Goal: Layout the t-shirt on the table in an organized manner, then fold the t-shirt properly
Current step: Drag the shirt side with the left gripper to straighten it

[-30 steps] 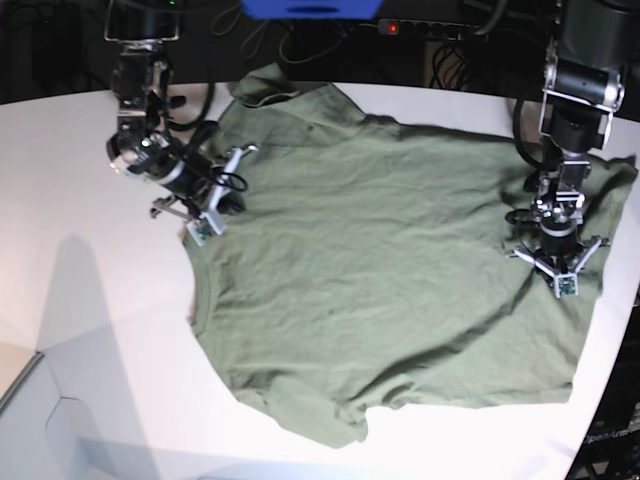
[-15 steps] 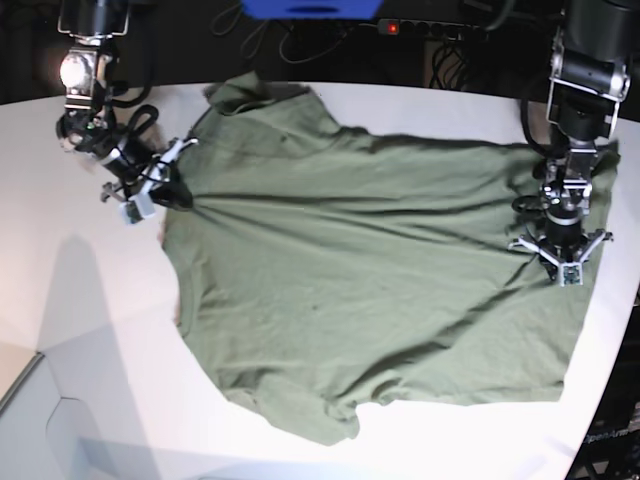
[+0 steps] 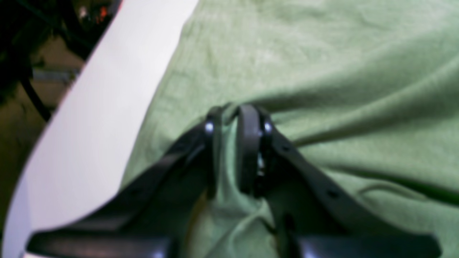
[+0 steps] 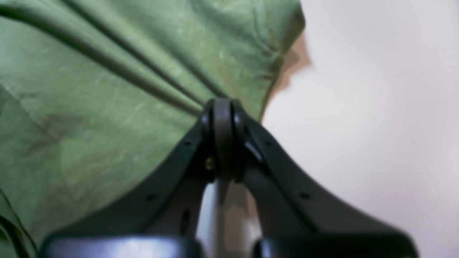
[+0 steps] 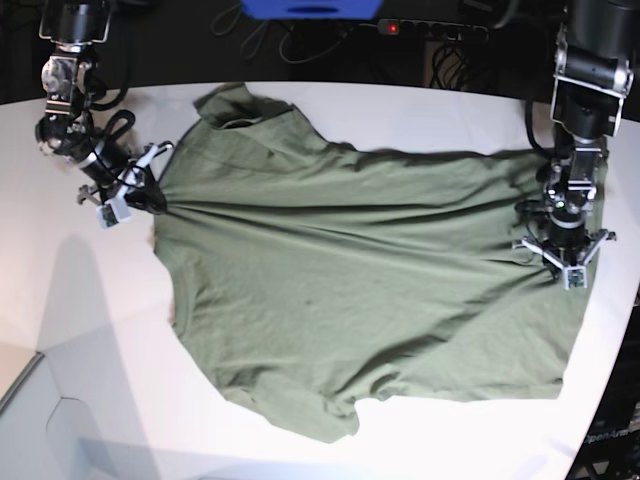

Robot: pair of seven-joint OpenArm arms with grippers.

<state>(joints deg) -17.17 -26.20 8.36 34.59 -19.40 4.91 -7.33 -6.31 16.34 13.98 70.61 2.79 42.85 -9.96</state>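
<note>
Across the big white matte bench [image 5: 60,330] lies the plain olive-green cotton t-shirt [image 5: 360,290], spread nearly flat, neck opening toward the left, long taut creases running across its upper part. On the base view's left, the right arm's black tool [image 5: 150,200] is clamped fully together on the shirt's edge; its wrist camera shows both fingers [image 4: 223,136] pressed tight with ridges of cloth [image 4: 107,107] fanning away from the pinch and bare bench [image 4: 376,107] beside it. Over on the other side, the left tool [image 5: 558,232] pinches a fold of fabric [image 3: 322,71] near the hem; its fingers [image 3: 247,143] stand a sliver apart with green cloth bunched between them, bench [image 3: 107,107] showing just beyond.
</note>
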